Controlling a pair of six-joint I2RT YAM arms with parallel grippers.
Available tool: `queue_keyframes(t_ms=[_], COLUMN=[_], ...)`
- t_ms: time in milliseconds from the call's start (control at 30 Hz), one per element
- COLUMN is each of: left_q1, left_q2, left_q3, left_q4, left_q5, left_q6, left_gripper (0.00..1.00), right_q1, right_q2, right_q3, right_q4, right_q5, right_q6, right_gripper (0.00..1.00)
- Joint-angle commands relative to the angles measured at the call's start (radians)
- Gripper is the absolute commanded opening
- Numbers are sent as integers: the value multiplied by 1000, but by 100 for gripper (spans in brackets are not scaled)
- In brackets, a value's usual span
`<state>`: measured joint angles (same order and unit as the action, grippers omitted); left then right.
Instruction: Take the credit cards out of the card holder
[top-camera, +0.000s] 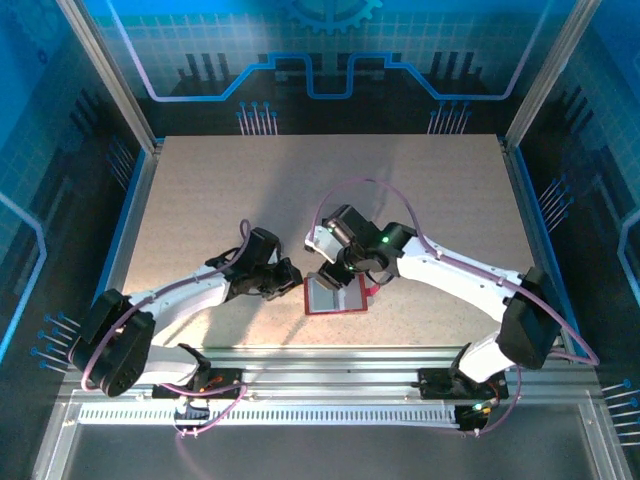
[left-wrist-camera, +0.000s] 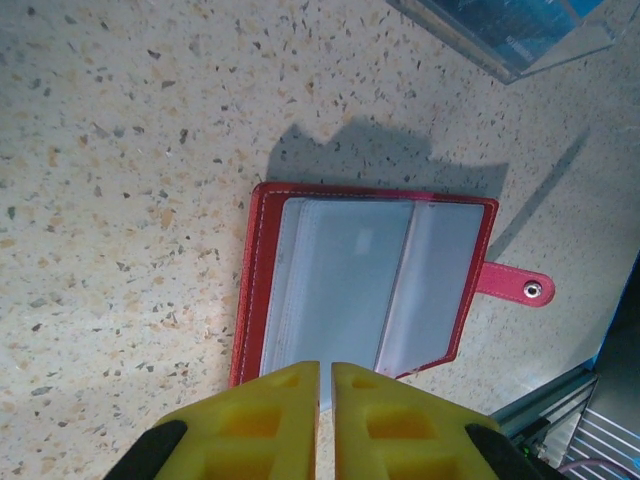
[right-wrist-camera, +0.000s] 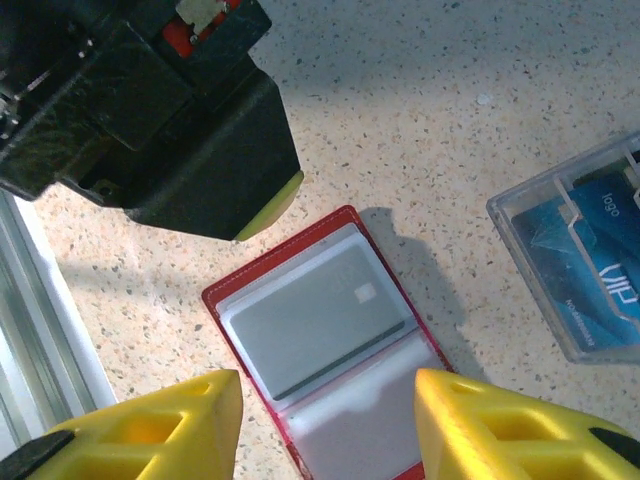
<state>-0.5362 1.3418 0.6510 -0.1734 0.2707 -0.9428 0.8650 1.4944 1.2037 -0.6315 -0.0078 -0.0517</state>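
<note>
You have the card holder (top-camera: 335, 296) lying open, pale pockets up, on the counter (top-camera: 220, 190) near its front edge. Your left claw (left-wrist-camera: 325, 372) is pinched nearly closed at the holder's edge. Your right claw (right-wrist-camera: 328, 385) hangs above it, jaws parted and empty.
</note>
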Motion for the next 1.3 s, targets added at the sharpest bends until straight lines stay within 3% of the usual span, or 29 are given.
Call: queue_keyframes(t_ms=[0, 600, 1000, 1267], left_q1=[-12, -88, -166, -194], left_q2=[29, 50, 146, 132], left_q3=[43, 23, 60, 51], left_q4=[17, 76, 70, 48], left_q5=[34, 11, 23, -44], left_q6=[16, -38, -58, -85], left_gripper=[12, 12, 10, 7], right_q1=[11, -24, -163, -193], right_q2=[-57, -200, -231, -109], right_q3=[-39, -180, -377, -395], right_q4=[59, 134, 312, 388], right_q5=[-14, -95, -327, -474], right_q6=[118, 494, 727, 775], right_gripper=[49, 47, 43, 43])
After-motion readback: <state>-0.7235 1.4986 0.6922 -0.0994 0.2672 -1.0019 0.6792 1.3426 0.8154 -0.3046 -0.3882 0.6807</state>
